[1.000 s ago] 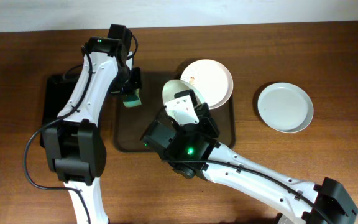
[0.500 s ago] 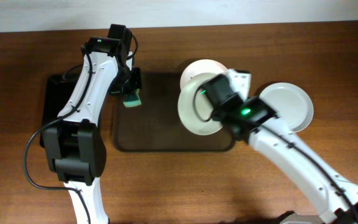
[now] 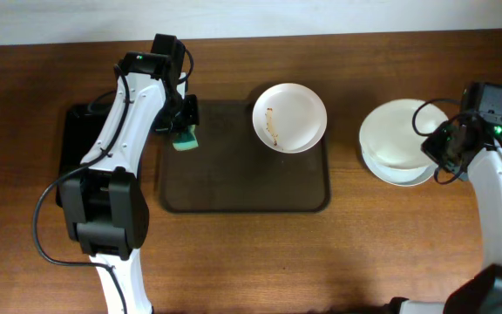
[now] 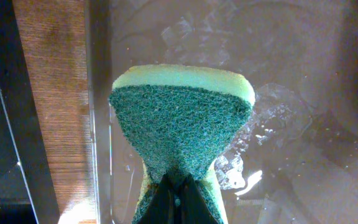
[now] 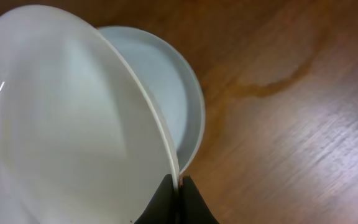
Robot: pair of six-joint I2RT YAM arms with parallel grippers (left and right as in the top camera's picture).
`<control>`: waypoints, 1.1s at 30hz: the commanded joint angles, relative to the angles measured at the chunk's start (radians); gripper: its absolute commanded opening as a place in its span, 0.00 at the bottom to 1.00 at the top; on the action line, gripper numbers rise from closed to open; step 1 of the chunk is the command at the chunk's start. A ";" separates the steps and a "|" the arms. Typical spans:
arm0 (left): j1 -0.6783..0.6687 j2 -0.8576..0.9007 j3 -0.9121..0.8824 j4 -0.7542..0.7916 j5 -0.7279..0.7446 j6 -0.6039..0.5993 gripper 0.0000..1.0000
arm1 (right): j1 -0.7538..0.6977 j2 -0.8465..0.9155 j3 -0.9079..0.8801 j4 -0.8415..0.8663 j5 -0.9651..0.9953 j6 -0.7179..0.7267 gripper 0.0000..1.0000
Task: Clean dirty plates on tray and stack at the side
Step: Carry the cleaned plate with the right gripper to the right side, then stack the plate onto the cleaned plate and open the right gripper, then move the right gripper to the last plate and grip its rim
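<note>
A white plate with a brown-yellow streak (image 3: 289, 117) lies on the far right corner of the dark brown tray (image 3: 234, 174). My right gripper (image 3: 437, 150) is shut on the rim of a clean white plate (image 3: 395, 135) and holds it tilted just above another white plate (image 3: 399, 173) on the table at the right; both show in the right wrist view, the held plate (image 5: 73, 124) over the lower plate (image 5: 179, 93). My left gripper (image 3: 184, 122) is shut on a green-and-yellow sponge (image 4: 182, 124) above the tray's far left corner.
A smaller glossy black tray (image 3: 78, 148) lies left of the brown tray, partly under my left arm. The brown tray's surface is wet in the left wrist view (image 4: 278, 124). Bare wooden table (image 3: 390, 244) lies in front.
My right arm has carried the clean plate from over the tray rightwards to above the plate on the table. The left arm and sponge have not moved.
</note>
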 commanded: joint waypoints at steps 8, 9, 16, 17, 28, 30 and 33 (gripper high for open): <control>0.000 0.005 -0.006 0.000 0.011 0.019 0.01 | -0.004 0.225 -0.018 0.057 0.094 -0.018 0.06; 0.000 0.005 -0.006 0.000 0.011 0.019 0.01 | -0.004 0.240 -0.017 0.056 0.092 -0.018 0.26; 0.000 0.005 -0.006 -0.001 0.011 0.019 0.01 | 0.036 0.238 0.218 -0.109 -0.263 -0.193 0.70; 0.000 0.005 -0.006 -0.001 0.011 0.019 0.01 | 0.066 0.238 0.282 -0.138 -0.267 -0.193 0.70; 0.000 0.005 -0.006 0.002 0.011 0.019 0.01 | 0.375 0.330 0.372 0.025 -0.213 -0.155 0.70; 0.000 0.005 -0.006 0.003 0.011 0.019 0.01 | 0.383 0.365 0.372 0.034 -0.213 -0.155 0.70; 0.000 0.005 -0.006 0.003 0.011 0.019 0.01 | 0.385 0.420 0.372 0.047 -0.214 -0.155 0.70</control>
